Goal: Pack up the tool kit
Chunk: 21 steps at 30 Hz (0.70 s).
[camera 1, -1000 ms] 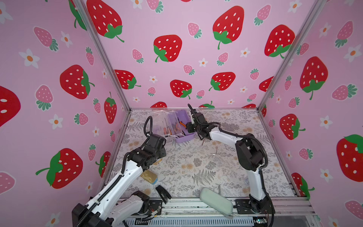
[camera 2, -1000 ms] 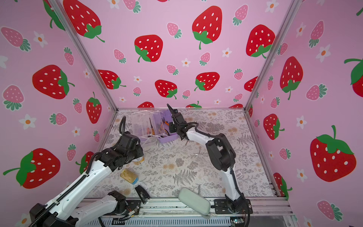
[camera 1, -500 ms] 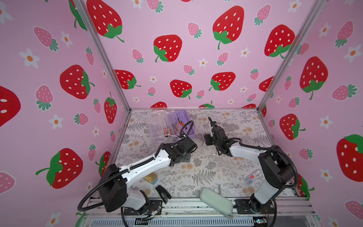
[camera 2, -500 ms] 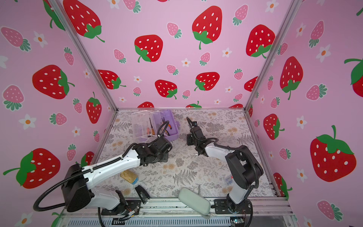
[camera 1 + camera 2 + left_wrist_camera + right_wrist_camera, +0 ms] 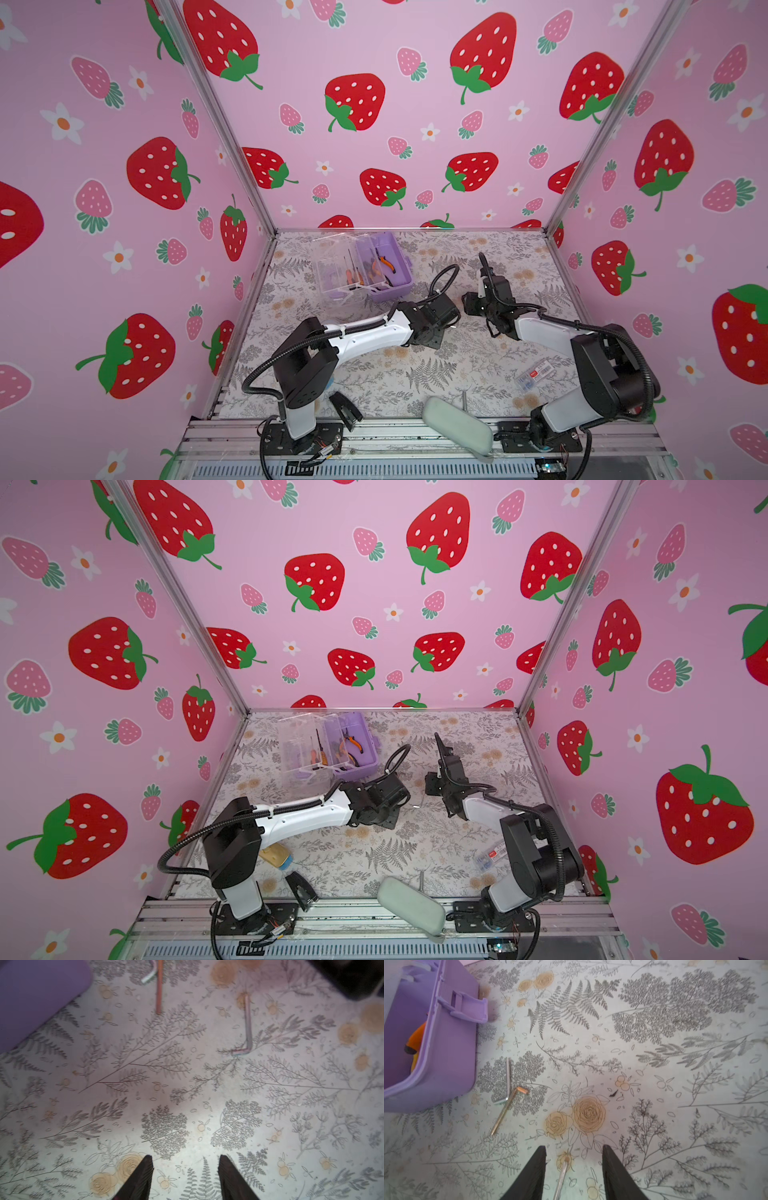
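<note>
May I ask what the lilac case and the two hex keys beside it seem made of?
Lilac case: apparently moulded plastic, matte, with moulded-in latch. Silver hex key and gold-toned hex key: likely steel, glossy glints; the gold tone may be plating.

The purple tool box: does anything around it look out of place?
Yes. A silvery hex key and a brass-coloured hex key lie loose, touching, on the floral mat beside the lilac case rather than in it. A third hex key lies on the mat, below the open jaws of the right gripper.
</note>
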{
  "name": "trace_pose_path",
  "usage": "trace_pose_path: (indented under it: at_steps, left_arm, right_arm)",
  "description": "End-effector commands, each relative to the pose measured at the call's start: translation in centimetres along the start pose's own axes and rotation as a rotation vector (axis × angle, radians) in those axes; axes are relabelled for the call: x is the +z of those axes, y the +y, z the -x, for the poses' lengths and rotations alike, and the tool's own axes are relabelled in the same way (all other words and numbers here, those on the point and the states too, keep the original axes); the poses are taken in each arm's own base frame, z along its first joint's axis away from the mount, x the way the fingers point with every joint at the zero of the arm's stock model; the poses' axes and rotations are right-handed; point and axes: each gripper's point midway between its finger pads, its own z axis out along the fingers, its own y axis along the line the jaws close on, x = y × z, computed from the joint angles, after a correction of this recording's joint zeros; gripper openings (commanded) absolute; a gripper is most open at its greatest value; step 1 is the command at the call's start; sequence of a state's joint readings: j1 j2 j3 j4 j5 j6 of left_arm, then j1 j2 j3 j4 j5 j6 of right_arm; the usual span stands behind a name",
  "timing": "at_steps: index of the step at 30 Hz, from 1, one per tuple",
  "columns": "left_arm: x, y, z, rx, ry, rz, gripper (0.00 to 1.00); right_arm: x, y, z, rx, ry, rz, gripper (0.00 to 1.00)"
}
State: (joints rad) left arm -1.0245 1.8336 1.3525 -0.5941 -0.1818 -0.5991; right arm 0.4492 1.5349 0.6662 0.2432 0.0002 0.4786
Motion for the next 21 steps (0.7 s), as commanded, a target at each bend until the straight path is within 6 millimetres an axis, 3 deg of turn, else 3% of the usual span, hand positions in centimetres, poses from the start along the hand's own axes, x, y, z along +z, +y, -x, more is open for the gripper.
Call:
trace_pose_path:
  at_steps: [1, 6, 9, 14, 21]
  left_arm:
    - [-0.4, -3.4, -0.7, 0.084, 0.038, -0.089, 0.57]
    - [-0.2, -6.6, -3.8, 0.193, 0.106, -0.130, 0.61]
    - [0.1, -8.1, -5.8, 0.243, 0.132, -0.129, 0.64]
    - [0.7, -9.4, -8.3, 0.270, 0.143, -0.142, 0.65]
    - [1.0, -10.7, -9.8, 0.286, 0.126, -0.158, 0.66]
  right_arm:
    - [-0.6, 0.5, 0.3, -0.014, -0.044, 0.037, 0.46]
    - [-1.1, -1.3, -0.2, 0.011, -0.080, -0.041, 0.46]
    - [-1.3, -1.3, -0.1, 0.018, -0.083, -0.041, 0.46]
    - [-1.0, -1.9, -0.4, 0.024, -0.060, -0.049, 0.46]
    - [-0.9, -2.9, -0.6, 0.062, -0.050, -0.043, 0.45]
